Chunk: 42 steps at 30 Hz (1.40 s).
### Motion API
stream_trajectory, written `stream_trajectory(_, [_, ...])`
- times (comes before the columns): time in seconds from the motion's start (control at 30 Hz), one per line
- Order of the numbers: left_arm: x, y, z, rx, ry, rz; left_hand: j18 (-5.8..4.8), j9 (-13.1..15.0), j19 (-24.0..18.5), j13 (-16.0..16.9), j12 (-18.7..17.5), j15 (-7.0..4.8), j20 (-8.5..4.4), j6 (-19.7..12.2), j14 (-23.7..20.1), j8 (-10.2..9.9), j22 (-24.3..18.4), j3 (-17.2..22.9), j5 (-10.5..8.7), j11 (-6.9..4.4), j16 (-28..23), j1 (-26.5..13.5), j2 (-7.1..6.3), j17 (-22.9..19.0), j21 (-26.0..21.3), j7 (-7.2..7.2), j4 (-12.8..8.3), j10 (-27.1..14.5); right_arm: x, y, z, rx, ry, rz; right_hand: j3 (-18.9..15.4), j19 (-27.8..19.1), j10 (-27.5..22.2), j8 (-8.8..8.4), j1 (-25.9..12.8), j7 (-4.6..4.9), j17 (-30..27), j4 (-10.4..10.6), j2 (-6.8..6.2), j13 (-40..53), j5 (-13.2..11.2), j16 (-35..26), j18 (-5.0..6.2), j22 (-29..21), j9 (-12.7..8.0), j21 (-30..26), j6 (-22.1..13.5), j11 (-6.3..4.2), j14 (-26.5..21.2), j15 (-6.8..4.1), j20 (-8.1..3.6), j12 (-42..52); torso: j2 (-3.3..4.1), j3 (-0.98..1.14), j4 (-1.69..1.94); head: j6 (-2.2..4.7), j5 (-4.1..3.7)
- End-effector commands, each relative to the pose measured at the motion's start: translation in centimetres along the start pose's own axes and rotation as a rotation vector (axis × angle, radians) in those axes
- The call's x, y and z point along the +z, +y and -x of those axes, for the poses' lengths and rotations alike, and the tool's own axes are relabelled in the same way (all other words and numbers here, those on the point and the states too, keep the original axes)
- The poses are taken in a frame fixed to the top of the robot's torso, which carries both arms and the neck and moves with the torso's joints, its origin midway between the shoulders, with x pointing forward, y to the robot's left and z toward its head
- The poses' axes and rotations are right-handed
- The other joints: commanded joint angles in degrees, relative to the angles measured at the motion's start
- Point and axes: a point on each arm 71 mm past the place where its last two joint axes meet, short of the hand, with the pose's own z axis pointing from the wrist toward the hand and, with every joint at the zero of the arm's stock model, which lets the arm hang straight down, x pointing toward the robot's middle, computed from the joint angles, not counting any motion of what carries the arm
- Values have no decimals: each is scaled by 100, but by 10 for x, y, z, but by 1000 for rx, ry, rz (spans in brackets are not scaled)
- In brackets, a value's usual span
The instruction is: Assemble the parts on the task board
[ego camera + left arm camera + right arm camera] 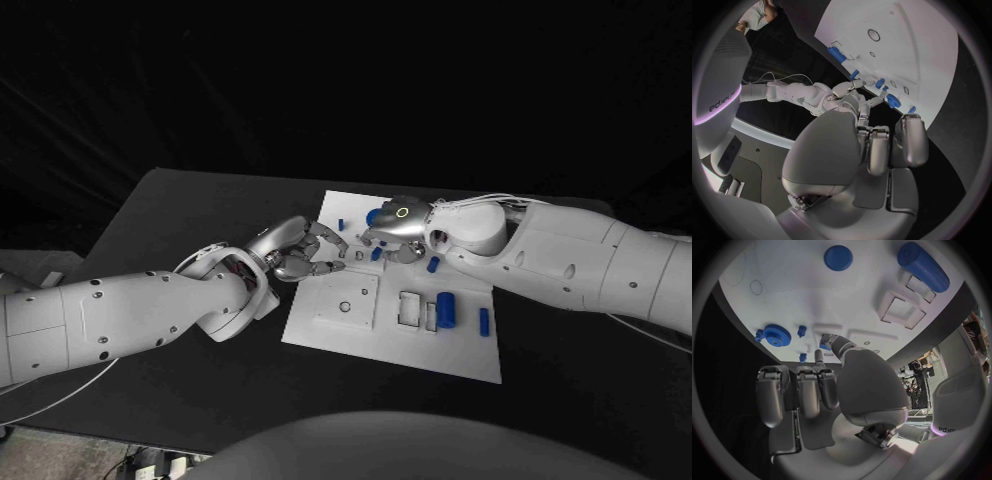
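Note:
The white task board [378,338] lies mid-table. My right hand [392,226] hovers over its far part. In the right wrist view its thumb and a fingertip pinch a small blue part [825,344] just above the board, while the other fingers [798,390] are curled in. A blue gear [774,335] and small blue pegs [802,330] lie beside it. My left hand [299,250] sits at the board's left edge, close to the right hand, its fingers [879,147] curled in with nothing in them. A blue cylinder [447,308] lies near the board's right side.
A short blue bar [483,320] lies right of the cylinder, beside rectangular recesses [411,310]. A round socket [345,306] sits on a raised block at the board's left. A blue disc [837,257] rests farther out. Black table [188,200] surrounds the board.

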Motion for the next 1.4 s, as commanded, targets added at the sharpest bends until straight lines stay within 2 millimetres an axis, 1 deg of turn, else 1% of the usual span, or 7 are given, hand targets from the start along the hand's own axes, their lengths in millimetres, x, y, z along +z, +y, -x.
stream_trajectory(0.03, [1, -1, -1, -2, 17, 3, 0, -10, 30, 643, -23, 12, -17, 36, 595, 21, 782, 7, -23, 2, 15, 25, -20, 1506, 30, -2, 38, 102, -1, 0, -1, -14, 4, -7, -94, 279, 601, -31, -90, -27, 1510, 39, -24, 1509, -475, 20, -20, 1369, -163, -39, -246, -58, 587, -44, -28, 22, 0, -1, 0, 0, 0])
stream_trajectory(0.33, [0, 3, 1, 2, 11, 20, 2, -52, 22, 620, -36, 12, -19, 16, 595, -11, 779, -28, -66, 6, 15, -29, -44, 1506, 18, 5, 57, 89, -19, -5, 0, -37, -64, -40, -740, 192, 601, -10, -61, -285, 1510, 258, -187, 1509, -1500, 20, 11, 1332, -854, -144, -1308, -177, 587, -100, -96, 22, -3, 3, -1, 0, 37])
stream_trajectory(0.57, [0, 3, 2, 17, -6, 16, 2, -156, 22, 569, -65, 31, -7, 4, 595, -71, 790, -193, -413, 28, 15, -398, -50, 1506, 5, 18, 71, 60, -54, -18, 14, -47, -227, -49, -1236, 256, 601, 37, 329, -382, 1510, 1498, -488, 1509, -1761, 20, -11, 1359, -1110, -80, -1261, -202, 587, -115, -103, 22, -11, 11, -13, 0, 21])
stream_trajectory(0.77, [4, -1, 8, 100, -3, 5, 20, -185, -31, 437, -145, 19, -5, 228, 595, 42, 771, -551, -939, -5, 15, -1378, -98, 1506, -61, -48, 75, -31, -102, -44, 41, -3, -470, -105, -1238, 439, 601, 491, -224, -270, 1510, 1586, 107, 1509, -1561, 20, -72, 1439, -932, 132, -393, -226, 587, -113, -93, 22, -44, 32, -44, 0, -44])
stream_trajectory(0.93, [24, -17, 23, 219, 45, 15, 23, -35, -34, 563, -66, -103, -104, 829, 595, 467, 796, -849, -667, -170, 15, -2000, -4, 1506, -69, -260, 67, 41, -137, -61, 47, 17, -555, -173, -1263, 586, 601, 942, -816, -247, 1510, 1623, 565, 1509, -996, 20, -122, 1505, -618, 303, 420, -231, 587, -118, -102, 22, -90, 71, -86, 0, -53])
stream_trajectory(1.17, [68, -44, 57, 438, 349, 246, -8, 415, 53, 1351, 401, -318, -309, 1480, 595, 1021, 885, -1401, -580, -410, 15, -2942, 271, 1506, 6, -541, 67, 521, -167, -76, 34, 235, -466, -341, -1503, 397, 601, 1437, -1744, -226, 1510, 1622, 677, 1509, -1005, 20, -59, 1421, -164, 94, 1408, -212, 587, -112, -96, 22, -120, 139, -219, 0, -51])
stream_trajectory(1.4, [116, -71, 74, 576, 572, 428, -29, 740, 107, 1490, 478, -369, -382, 1439, 595, 1110, 950, -1554, -246, -464, 15, -2748, 339, 1506, 52, -594, 65, 608, -185, -78, 24, 620, -446, -454, -1541, 435, 601, 1490, -1994, -162, 1510, 1648, 768, 1509, -1123, 20, -71, 1438, 52, 139, 1509, -179, 587, -96, -94, 22, -124, 235, -381, 0, 9])
